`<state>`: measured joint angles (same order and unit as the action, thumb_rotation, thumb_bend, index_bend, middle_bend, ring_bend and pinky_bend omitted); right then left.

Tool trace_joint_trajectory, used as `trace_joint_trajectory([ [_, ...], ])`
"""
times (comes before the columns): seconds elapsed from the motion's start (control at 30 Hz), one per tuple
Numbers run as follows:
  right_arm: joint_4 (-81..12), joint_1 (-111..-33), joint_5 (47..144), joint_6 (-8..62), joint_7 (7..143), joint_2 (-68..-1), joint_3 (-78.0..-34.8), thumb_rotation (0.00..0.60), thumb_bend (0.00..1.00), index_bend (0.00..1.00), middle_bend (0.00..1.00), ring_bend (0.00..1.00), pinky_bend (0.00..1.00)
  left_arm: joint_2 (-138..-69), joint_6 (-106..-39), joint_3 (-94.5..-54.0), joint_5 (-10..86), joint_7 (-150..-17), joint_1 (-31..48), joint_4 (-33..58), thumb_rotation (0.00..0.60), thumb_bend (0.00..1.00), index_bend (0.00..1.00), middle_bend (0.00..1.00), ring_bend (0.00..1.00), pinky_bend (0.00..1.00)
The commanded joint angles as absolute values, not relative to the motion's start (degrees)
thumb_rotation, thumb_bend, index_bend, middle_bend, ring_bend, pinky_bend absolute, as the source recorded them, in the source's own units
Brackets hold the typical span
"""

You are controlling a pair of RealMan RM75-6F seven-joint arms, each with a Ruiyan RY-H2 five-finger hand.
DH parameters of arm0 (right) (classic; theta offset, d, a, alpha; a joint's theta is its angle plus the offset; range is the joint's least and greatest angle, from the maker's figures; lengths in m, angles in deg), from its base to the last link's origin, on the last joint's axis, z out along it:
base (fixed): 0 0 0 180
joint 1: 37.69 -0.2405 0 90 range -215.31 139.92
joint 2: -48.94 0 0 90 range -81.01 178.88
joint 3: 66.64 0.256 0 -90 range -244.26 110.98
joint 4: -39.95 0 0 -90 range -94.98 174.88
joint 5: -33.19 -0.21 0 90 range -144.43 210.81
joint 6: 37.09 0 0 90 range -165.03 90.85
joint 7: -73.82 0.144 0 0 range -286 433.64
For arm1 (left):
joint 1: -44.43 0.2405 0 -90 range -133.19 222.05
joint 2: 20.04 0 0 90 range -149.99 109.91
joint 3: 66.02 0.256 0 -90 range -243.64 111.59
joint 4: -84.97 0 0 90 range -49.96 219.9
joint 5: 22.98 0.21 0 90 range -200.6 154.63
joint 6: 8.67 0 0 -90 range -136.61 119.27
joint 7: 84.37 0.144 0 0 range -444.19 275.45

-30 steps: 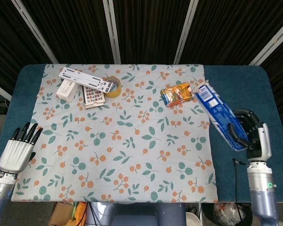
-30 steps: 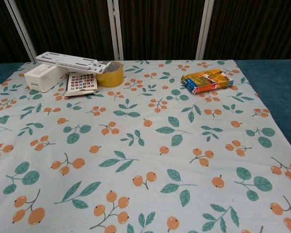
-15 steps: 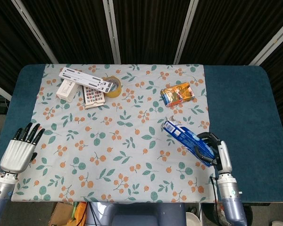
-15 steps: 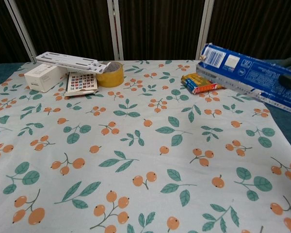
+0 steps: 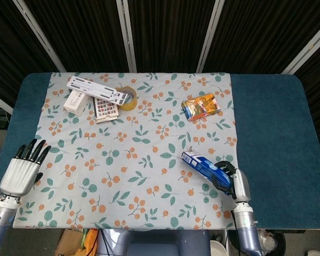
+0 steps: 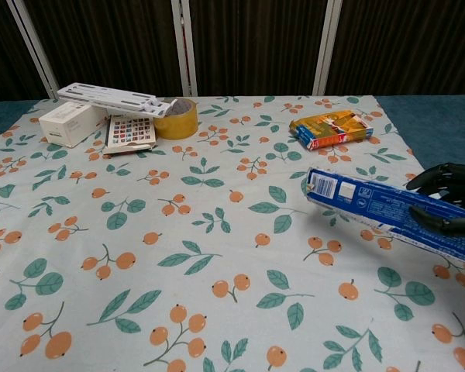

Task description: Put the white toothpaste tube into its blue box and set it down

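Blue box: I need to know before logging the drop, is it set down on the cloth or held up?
Held up. The right hand grips the blue box low over the cloth.

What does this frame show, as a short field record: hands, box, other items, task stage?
right hand: right hand grips the blue box, fingers wrapped over its near end
box position: low over the floral cloth, right of centre, slightly tilted; held up off the cloth
left hand: left hand holds nothing, fingers apart, at the table's near left edge
toothpaste tube: not visible outside the box
other items: orange packet; yellow tape roll; white box; white flat strip
task stage: box not yet released
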<state>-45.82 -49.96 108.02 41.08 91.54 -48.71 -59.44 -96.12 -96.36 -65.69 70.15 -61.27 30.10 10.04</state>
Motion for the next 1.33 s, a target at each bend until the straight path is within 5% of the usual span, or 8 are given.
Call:
trace_joint_trajectory([
  [0.03, -44.7, -50.3, 109.2, 39.8, 90.0, -48.9, -60.9, 0.6, 0.4, 0.31, 0.47, 0.37, 0.37, -96.1, -96.2, -65.7, 70.1, -61.3, 30.2, 10.0, 0.6, 0.0, 0.18, 0.11, 0.11, 0.23],
  [0.2, -47.6, -51.5, 108.1, 34.3, 85.8, -45.5, -62.9, 0.6, 0.4, 0.0, 0.16, 0.05, 0.12, -96.1, -96.0, -66.0, 70.1, -61.4, 30.2, 9.9, 0.6, 0.0, 0.18, 0.11, 0.11, 0.23],
  [0.4, -55.8, -53.4, 105.3, 30.2, 76.5, -39.9, -63.1, 0.6, 0.4, 0.0, 0.05, 0.0, 0.02, -95.9, -95.8, -66.3, 69.5, -62.1, 30.5, 8.8, 0.6, 0.0, 0.18, 0.11, 0.11, 0.23],
  [0.87, -68.7, -51.9, 106.6, 32.1, 71.4, -16.7, -63.0, 0.6, 0.4, 0.0, 0.04, 0.0, 0.01, -90.6, -96.2, -68.0, 62.8, -69.9, 34.2, -1.1, 0.6, 0.0, 0.13, 0.08, 0.07, 0.16],
  [1.33, -52.2, -44.4, 119.3, 48.5, 70.8, -12.3, -65.4, 0.6, 0.4, 0.0, 0.02, 0.0, 0.01, -88.4, -99.5, -68.3, 62.1, -71.2, 37.3, -3.4, 0.6, 0.0, 0.03, 0.0, 0.0, 0.08],
])
